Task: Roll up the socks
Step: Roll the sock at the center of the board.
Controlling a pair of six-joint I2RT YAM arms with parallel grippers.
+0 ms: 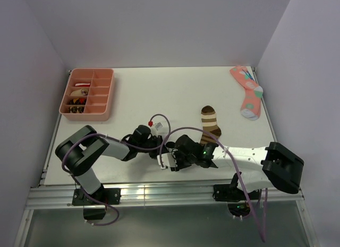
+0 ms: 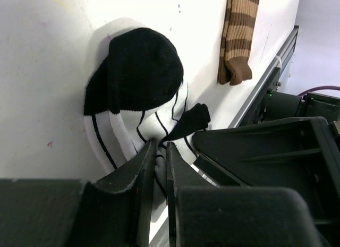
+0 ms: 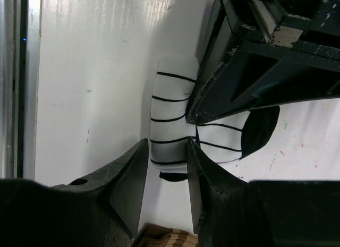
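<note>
Jaws of L gripper (image 2: 161, 151) are clamped on a fold of white sock (image 2: 137, 95). Jaws of R gripper (image 3: 167, 162) stand apart, straddling the same sock's striped band w/o clear contact. Sock lies half-bunched on table (image 2: 37, 71), btwn and just ahead of both sets of jaws. Brown sock (image 2: 238, 34) lies flat beyond L jaws, apart.

For a tight roll, fabric should be pinched fully by R before any turn, w/ L's pinch used as anchor and all layers caught together.

Knit looks soft, limp, stretchy. It is white w/ thin black stripes and a rounded black toe. Brown sock is ribbed, tan-banded.
</note>
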